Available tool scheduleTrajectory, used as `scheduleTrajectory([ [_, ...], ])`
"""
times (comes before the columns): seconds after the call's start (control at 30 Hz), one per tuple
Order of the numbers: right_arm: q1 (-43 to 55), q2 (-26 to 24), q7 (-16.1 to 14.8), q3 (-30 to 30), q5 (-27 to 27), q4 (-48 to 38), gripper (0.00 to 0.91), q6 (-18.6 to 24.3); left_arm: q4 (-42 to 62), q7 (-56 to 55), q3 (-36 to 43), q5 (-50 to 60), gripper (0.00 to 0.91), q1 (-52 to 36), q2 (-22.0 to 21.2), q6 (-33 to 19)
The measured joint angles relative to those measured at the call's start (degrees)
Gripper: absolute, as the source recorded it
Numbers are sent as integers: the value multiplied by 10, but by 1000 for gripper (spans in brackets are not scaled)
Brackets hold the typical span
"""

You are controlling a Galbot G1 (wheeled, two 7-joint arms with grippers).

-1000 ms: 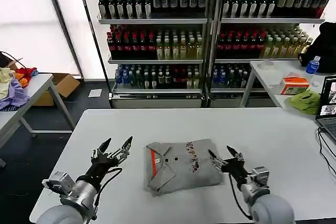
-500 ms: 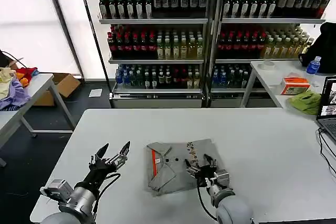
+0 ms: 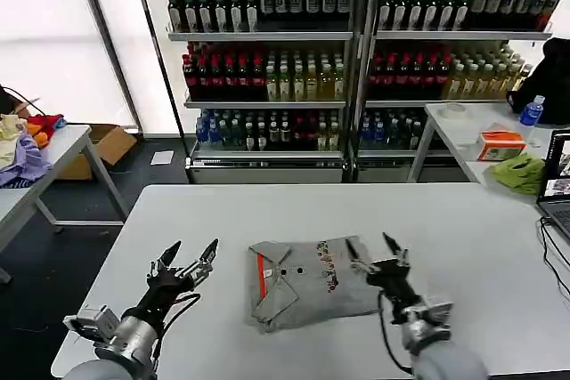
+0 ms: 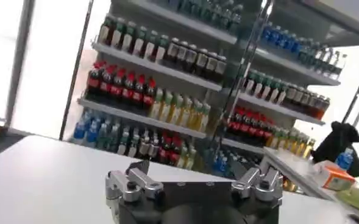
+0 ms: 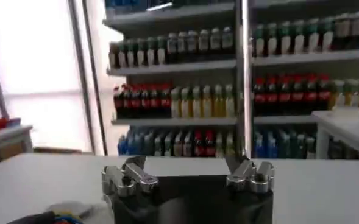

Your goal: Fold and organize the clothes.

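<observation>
Light grey cotton, folded into a compact rectangle: collared shirt (image 3: 310,280) lying flat near the middle of the white table (image 3: 463,220), orange collar lining and buttons toward the robot's left, small multicoloured chest print near the upper right part of the fold. Right gripper (image 3: 378,254) raised just at the shirt's right edge, fingers spread wide, gripping nothing; whether a fingertip touches the cloth cannot be told. Left gripper (image 3: 185,256) hovering over bare tabletop to the left of the shirt, clear of it, fingers likewise spread wide and empty. Seen from the left wrist, both metal fingers (image 4: 132,185) parted, pointing toward the drink shelves (image 4: 167,73); from the right wrist, the same open stance of fingers (image 5: 125,176), with a bit of cable with coloured wires at the lower corner. Behind the table, tall shelving (image 3: 356,60) stocked with rows of bottles. Off to the robot's left, a second table with purple, orange and red garments (image 3: 25,144) heaped on it and a cardboard box (image 3: 105,143) on the floor beside. Off to the right, another table bearing a lime-green cloth (image 3: 519,171), an orange box (image 3: 499,143), a blue bottle (image 3: 530,111) and a laptop (image 3: 558,186) at the edge.
</observation>
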Motion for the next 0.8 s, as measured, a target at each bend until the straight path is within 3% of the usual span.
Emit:
scheduleTrajectory([
  [0.3, -73, 10, -64, 150, 36, 10, 907, 89, 10, 49, -43, 15, 907, 5, 0, -26],
  [0.8, -111, 29, -117, 230, 43, -12, 907, 147, 23, 143, -112, 69, 907, 6, -12, -71],
])
